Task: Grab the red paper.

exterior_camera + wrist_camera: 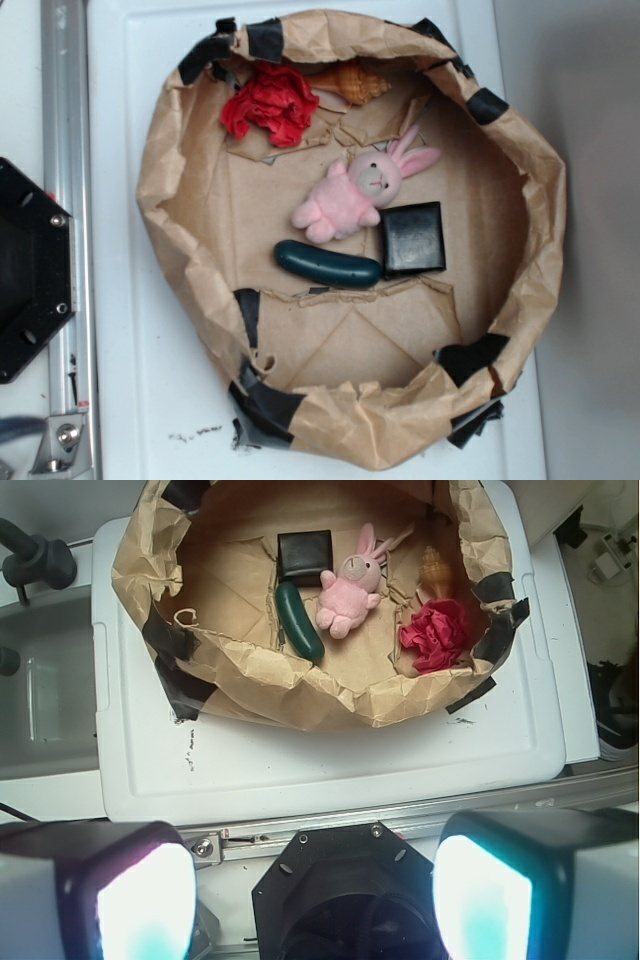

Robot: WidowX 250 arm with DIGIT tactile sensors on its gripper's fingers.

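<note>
Your gripper (315,885) is spread wide and holds nothing, well apart from the red paper (435,635) beside the pink bunny (348,588).

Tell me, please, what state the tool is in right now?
Tool: open and empty, its fingers spread wide, well short of the bright red crumpled paper wad in the brown paper nest.

White tabletop (130,330) (slightly scuffed), metal rail (62,150) along its edge, grey floor (590,240) beside it, even light
</note>
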